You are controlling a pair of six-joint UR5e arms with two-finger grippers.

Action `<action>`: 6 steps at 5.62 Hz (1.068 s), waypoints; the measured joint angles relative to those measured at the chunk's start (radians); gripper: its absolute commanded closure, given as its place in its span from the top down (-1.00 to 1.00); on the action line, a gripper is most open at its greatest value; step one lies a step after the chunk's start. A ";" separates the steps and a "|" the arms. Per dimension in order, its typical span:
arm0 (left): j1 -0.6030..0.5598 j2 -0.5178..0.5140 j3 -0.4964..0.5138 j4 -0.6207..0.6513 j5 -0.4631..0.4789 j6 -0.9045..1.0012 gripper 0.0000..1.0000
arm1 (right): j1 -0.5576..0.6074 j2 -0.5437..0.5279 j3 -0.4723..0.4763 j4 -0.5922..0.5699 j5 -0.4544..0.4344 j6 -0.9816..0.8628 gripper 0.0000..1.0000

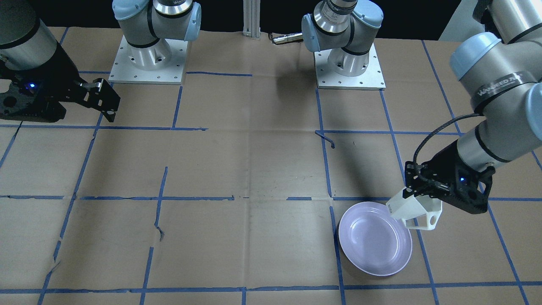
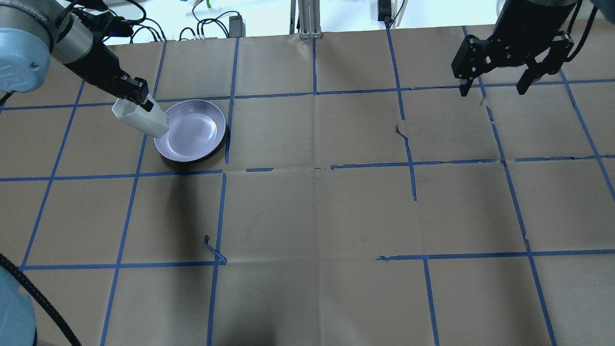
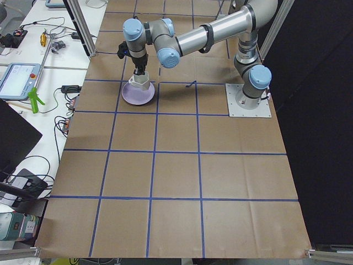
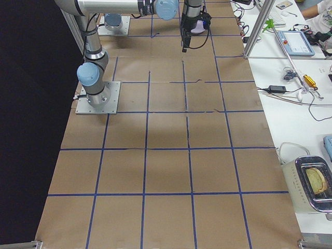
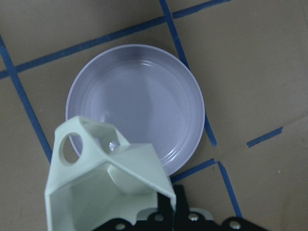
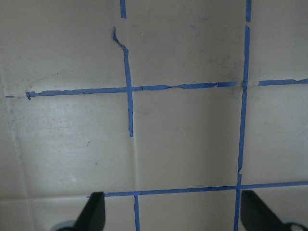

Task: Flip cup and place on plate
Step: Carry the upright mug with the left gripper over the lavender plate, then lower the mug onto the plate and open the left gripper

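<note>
The white faceted cup (image 1: 417, 212) is held in my left gripper (image 1: 417, 197), which is shut on its wall near the rim. The cup hangs tilted in the air, its marked base pointing down toward the plate and its handle (image 1: 432, 221) on the far side from it. It hovers over the edge of the pale lavender plate (image 1: 374, 239), which lies flat on the table. In the left wrist view the cup's open mouth (image 5: 103, 192) faces the camera with the plate (image 5: 139, 101) below it. My right gripper (image 2: 495, 89) is open and empty, far from both.
The table is covered in brown paper (image 2: 312, 216) with a blue tape grid. The two arm bases (image 1: 146, 59) (image 1: 349, 63) stand at the robot's edge. A lifted scrap of tape (image 2: 214, 250) sits between the plate and the robot.
</note>
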State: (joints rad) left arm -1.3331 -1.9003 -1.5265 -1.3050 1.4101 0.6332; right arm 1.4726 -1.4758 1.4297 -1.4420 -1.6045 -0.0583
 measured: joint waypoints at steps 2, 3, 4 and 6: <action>-0.093 -0.087 -0.005 0.130 0.110 0.000 -1.00 | 0.000 0.000 0.000 0.000 0.000 0.000 1.00; -0.112 -0.112 -0.011 0.158 0.126 0.000 -1.00 | 0.000 0.000 0.000 0.000 0.000 0.000 1.00; -0.121 -0.126 -0.020 0.167 0.130 0.000 -0.99 | 0.000 0.000 0.000 0.000 0.000 0.000 1.00; -0.125 -0.138 -0.040 0.170 0.131 0.000 0.88 | 0.000 0.000 0.000 0.000 0.000 0.000 1.00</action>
State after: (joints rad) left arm -1.4579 -2.0386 -1.5660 -1.1348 1.5416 0.6335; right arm 1.4726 -1.4757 1.4297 -1.4419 -1.6046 -0.0583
